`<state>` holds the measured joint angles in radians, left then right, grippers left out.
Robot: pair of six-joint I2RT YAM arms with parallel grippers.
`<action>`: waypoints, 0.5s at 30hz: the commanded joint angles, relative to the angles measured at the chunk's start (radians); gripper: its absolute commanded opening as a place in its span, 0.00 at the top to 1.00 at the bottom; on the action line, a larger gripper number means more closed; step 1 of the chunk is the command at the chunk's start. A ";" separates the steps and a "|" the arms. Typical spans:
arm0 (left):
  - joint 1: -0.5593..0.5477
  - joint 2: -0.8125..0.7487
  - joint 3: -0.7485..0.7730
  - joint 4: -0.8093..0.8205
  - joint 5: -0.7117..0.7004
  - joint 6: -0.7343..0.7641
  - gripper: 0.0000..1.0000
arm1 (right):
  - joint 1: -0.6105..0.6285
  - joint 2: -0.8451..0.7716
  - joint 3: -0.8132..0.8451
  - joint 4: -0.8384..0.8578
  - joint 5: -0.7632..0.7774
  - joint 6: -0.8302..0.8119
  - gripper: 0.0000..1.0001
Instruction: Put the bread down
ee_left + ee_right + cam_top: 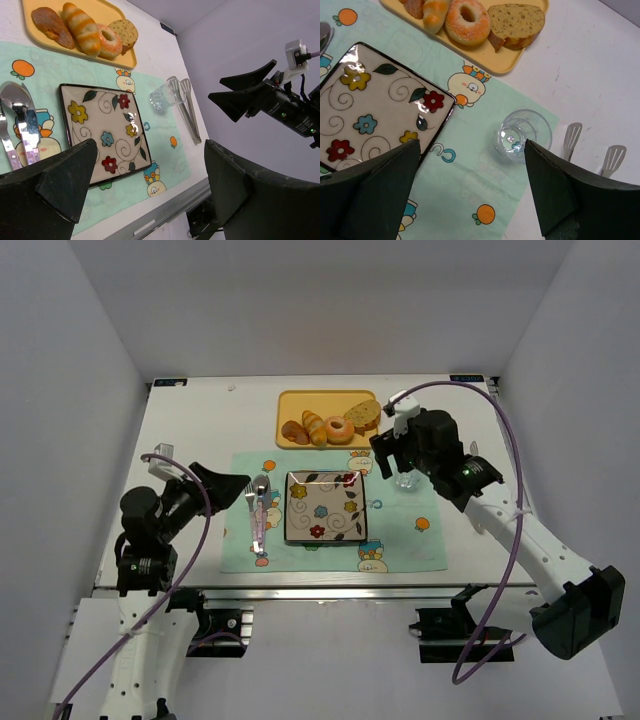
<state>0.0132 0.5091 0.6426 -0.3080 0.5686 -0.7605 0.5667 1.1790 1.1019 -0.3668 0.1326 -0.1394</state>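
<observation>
From above, the bread (363,415) lies at the right end of the yellow tray (300,402), leaning on the doughnut (339,429). The right gripper (388,455) hovers near it, wide and empty. The left wrist view shows the left gripper (150,162) wide and empty too. In the right wrist view the slice looks light, fairly stiff and crumbly, so a gentle pinch across its crust edges seems best.

You are looking at one slice of bread (363,415), one doughnut (339,429), one striped croissant (314,427) and one brown roll (294,431), all sitting on one yellow tray (290,400). You are also seeing one plate (326,508), one glass (405,480), one pair of tongs (190,117), one placemat (400,540) and three pieces of cutlery (25,130).
</observation>
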 commanded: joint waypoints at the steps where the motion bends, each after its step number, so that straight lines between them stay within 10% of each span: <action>1: 0.002 -0.026 -0.009 -0.019 -0.004 0.004 0.02 | -0.039 0.001 0.010 0.013 -0.031 -0.025 0.11; 12: 0.002 0.002 -0.024 0.021 0.013 0.013 0.02 | -0.175 -0.016 -0.091 0.003 0.054 -0.126 0.11; 15: 0.002 -0.001 -0.046 0.021 0.020 0.020 0.02 | -0.313 0.017 -0.096 0.002 0.081 -0.097 0.30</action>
<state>0.0132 0.5102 0.6220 -0.3023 0.5690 -0.7570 0.3553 1.1851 1.0023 -0.3771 0.1589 -0.2321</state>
